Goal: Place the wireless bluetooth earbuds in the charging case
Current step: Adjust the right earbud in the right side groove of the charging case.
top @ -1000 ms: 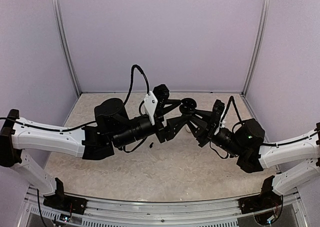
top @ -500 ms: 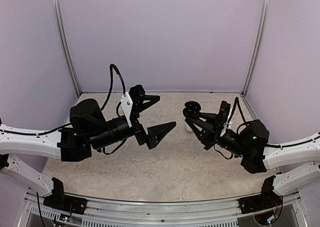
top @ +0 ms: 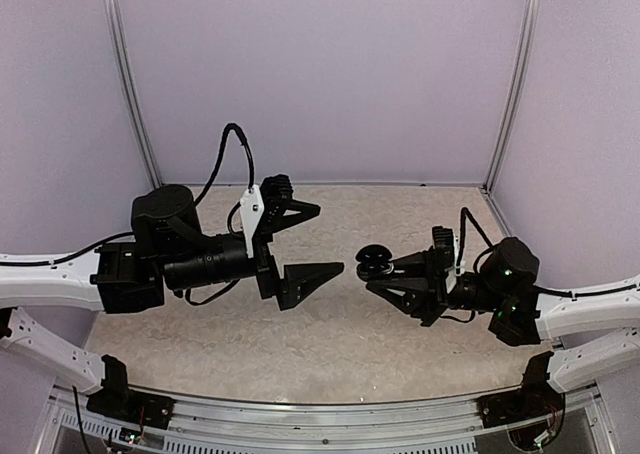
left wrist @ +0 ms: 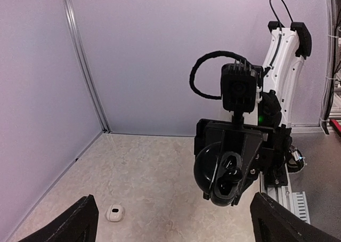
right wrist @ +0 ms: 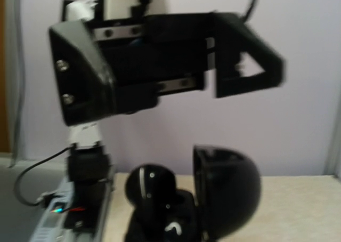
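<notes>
Above the table (top: 300,334), the right gripper (top: 383,271) clamps the open black charging case (top: 375,264). At its nine o'clock, the left gripper (top: 327,239) gapes empty. A small white piece (left wrist: 115,212), perhaps an earbud, lies on the table. Judged light, hard and slick, it wants a gentle pinch across its sides.

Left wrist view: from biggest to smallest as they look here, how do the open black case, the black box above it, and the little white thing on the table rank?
1. The open black case
2. The black box, slightly farther back
3. The little white thing, clearly smallest
</notes>
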`<state>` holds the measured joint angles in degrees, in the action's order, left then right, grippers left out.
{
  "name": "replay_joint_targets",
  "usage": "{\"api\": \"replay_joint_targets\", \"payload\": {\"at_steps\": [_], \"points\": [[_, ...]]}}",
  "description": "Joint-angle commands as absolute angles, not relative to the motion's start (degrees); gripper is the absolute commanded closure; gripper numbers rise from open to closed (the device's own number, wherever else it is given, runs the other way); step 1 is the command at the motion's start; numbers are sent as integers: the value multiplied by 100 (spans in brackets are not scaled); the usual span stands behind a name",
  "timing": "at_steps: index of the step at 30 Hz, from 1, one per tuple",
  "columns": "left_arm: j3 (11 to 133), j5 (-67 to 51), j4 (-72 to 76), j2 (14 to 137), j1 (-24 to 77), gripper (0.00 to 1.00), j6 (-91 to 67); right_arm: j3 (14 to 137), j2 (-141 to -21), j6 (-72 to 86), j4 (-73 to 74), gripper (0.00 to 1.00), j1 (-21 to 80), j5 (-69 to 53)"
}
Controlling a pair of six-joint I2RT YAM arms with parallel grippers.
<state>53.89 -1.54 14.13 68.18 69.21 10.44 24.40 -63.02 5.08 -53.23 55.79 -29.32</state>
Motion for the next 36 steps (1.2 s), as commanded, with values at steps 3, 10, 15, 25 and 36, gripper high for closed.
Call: {"api": "replay_joint_targets", "payload": {"at_steps": [3, 10, 15, 25, 36], "points": [[5733, -888, 883, 7044, 6961, 1, 1314, 2665, -6426, 723, -5098, 100, 5537, -3847], [5886, -975, 788, 7284, 6978, 2, 1305, 2738, -6609, 836, -5163, 100, 5545, -4137], [5927, -965, 809, 7367, 6981, 3, 1312, 2783, -6683, 848, -5151, 100, 5545, -4225], [6010, -921, 835, 7527, 6979, 4, 1306, 2834, -6755, 834, -5131, 100, 5583, -4263], [6094, -888, 858, 7644, 6979, 6, 1266, 2930, -6902, 779, -5075, 100, 5658, -4237]]}}
